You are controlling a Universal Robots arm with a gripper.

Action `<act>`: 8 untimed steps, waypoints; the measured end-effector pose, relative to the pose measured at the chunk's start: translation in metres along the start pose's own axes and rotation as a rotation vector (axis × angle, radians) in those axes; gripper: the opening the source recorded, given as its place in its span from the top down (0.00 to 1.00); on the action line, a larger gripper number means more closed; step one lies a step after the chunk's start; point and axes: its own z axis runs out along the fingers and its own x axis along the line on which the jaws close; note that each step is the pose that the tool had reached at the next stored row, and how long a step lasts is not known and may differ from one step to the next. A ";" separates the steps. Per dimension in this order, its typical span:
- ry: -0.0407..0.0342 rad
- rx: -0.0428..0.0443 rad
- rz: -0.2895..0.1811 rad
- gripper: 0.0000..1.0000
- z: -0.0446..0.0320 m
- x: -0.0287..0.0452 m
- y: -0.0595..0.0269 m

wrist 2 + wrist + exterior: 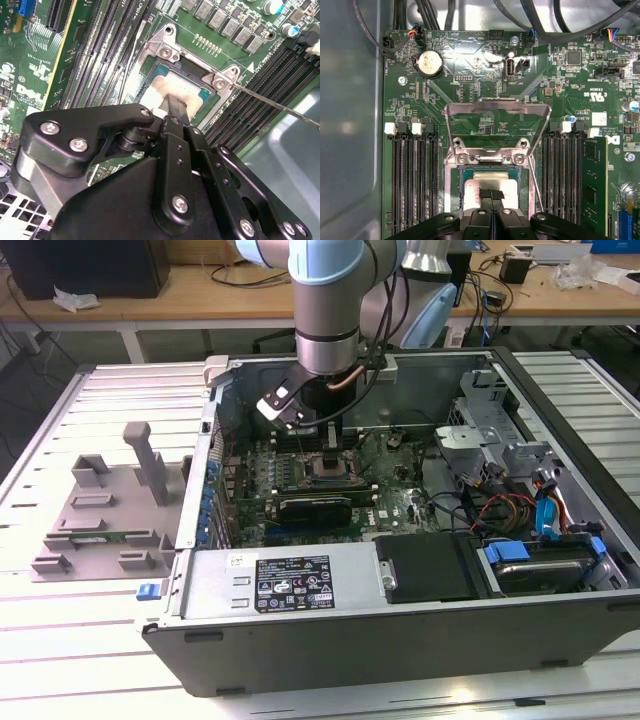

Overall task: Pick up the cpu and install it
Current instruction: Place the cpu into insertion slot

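The cpu point(474, 193) is a pale silver square lying flat inside the metal-framed socket point(451, 172) on the green motherboard point(470, 85); it also appears in the second wrist view point(186, 89). My gripper point(491, 194) hangs straight over it with its two black fingers pressed together. Their tips rest on or just above the chip's top, hiding its middle; the gripper point(176, 105) stands the same way in the second wrist view. The socket's load plate point(497, 107) stands flipped open, and its thin lever point(536, 182) is raised. In the exterior view the gripper point(320, 432) reaches down into the open computer case point(300, 640).
Black memory slots point(412, 185) flank the socket, with one green module point(594, 185) seated. Cables point(500, 508) and a drive bay point(540, 565) fill the case at the exterior view's right. A grey plastic fixture point(100, 510) lies on the table at the exterior view's left.
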 end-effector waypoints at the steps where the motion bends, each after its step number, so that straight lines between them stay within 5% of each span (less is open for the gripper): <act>1: 0.0000 0.0000 -0.002 0.89 0.0005 0.0000 0.0000; 8: 0.0019 -0.0015 -0.007 0.89 0.0003 0.0002 0.0001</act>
